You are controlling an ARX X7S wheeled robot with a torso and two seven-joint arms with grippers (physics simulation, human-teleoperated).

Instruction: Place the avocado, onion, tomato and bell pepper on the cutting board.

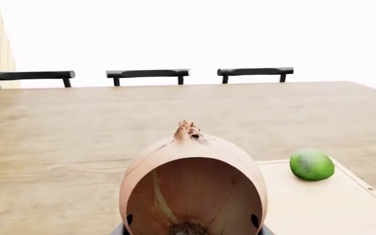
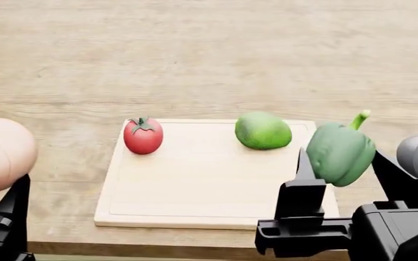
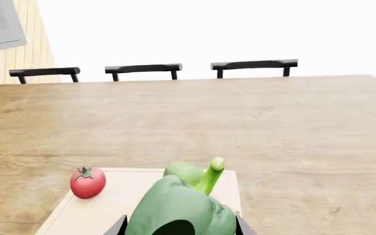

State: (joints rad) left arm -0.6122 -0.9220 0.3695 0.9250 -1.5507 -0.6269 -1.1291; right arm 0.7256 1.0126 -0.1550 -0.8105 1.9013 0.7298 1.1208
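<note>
The left gripper [image 2: 2, 187] has its jaws closed on the onion [image 2: 2, 155], held above the surface [image 2: 209, 60] well off the cutting board's [image 2: 202, 190] tomato side. The right gripper [image 2: 339, 168] grips the bell pepper [image 2: 339, 152] between its jaws, over the board's edge nearest the avocado [image 2: 263, 131]. The tomato [image 2: 143, 136] and avocado rest on the board's far corners.

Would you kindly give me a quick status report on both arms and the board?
Left pincer shut on onion, off board. Right pincer shut on pepper, at board edge. Tomato, avocado on board. Nothing blocking.
</note>
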